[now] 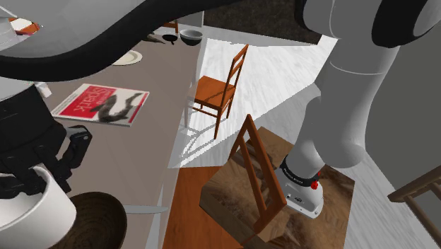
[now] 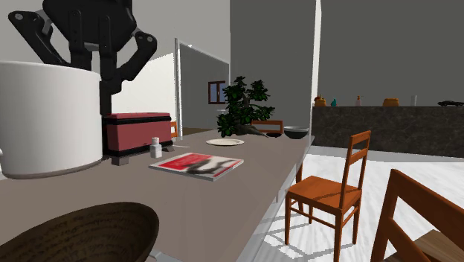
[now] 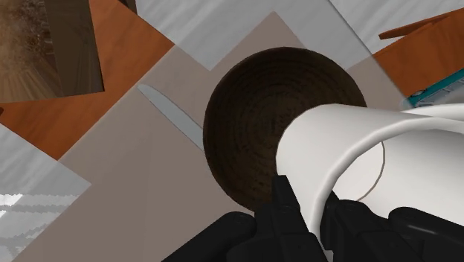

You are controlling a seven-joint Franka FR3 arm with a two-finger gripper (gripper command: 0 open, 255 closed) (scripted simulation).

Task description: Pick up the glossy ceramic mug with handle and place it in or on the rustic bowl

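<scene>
My black gripper is shut on the rim of a plain white mug, one finger outside the wall and one inside. The mug hangs about upright just above a dark brown ribbed bowl and overlaps the bowl's edge. In the shoulder view the gripper holds the mug at the lower left, beside the bowl. The second exterior view shows the gripper over the mug, with the bowl below it.
A knife lies on the grey table next to the bowl. Farther along are a red magazine, a red box, a plate, a dark bowl and a plant. Wooden chairs stand beside the table.
</scene>
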